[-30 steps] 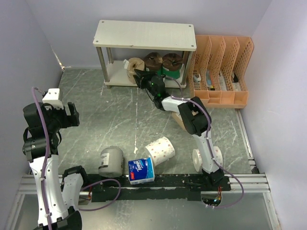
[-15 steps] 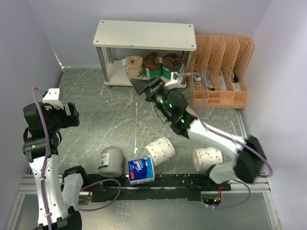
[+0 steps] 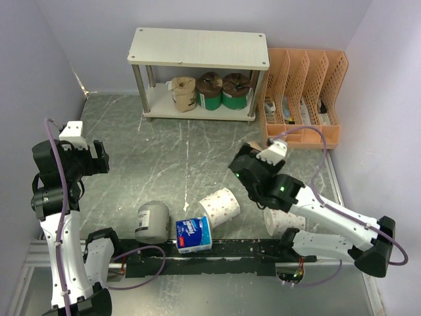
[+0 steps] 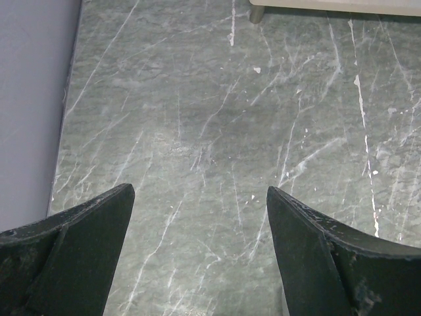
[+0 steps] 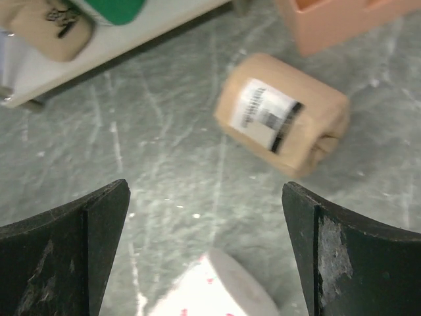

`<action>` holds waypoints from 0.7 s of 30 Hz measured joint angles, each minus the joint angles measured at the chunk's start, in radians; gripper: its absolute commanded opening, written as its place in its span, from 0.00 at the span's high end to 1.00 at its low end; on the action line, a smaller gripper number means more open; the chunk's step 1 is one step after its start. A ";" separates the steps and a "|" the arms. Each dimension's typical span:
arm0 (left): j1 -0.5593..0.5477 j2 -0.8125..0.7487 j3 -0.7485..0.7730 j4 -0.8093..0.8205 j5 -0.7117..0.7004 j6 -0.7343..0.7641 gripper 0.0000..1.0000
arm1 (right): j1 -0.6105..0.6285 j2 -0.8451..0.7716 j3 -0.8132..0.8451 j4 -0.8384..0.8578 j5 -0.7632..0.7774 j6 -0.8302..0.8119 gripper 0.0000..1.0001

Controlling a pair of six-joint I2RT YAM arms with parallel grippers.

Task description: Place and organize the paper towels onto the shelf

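So three rolls [image 3: 210, 89] stand on the shelf's [image 3: 197, 47] lower board; five loose rolls [image 3: 220, 206] lie on the bench [image 3: 164, 151] before it, left fingers [image 4: 66, 243] and right fingers [image 5: 59, 243] spread, empty.

The top camera looks down from high at the near edge over the whole table [image 3: 164, 158]. Both wrist cameras point down, close to it; the right one shares the shelf [image 3: 197, 47].

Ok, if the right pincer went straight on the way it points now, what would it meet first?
Probably the tan kraft roll lying on the table ahead of the open right pincer, with the orange organizer beyond it. Depth is hard to judge.
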 measured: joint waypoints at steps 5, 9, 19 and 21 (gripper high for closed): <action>0.000 -0.014 0.000 0.000 0.000 0.000 0.06 | 0.000 -0.214 -0.193 -0.099 0.055 0.180 0.00; 0.000 -0.027 0.000 0.000 0.003 0.002 0.06 | -0.003 -0.385 -0.303 -0.103 0.090 0.274 0.00; 0.000 -0.037 0.000 0.000 0.014 0.003 0.06 | -0.066 -0.023 -0.235 -0.166 0.109 0.462 0.05; 0.000 -0.043 0.000 0.000 0.014 0.003 0.07 | -0.116 0.024 -0.235 -0.156 0.086 0.464 0.06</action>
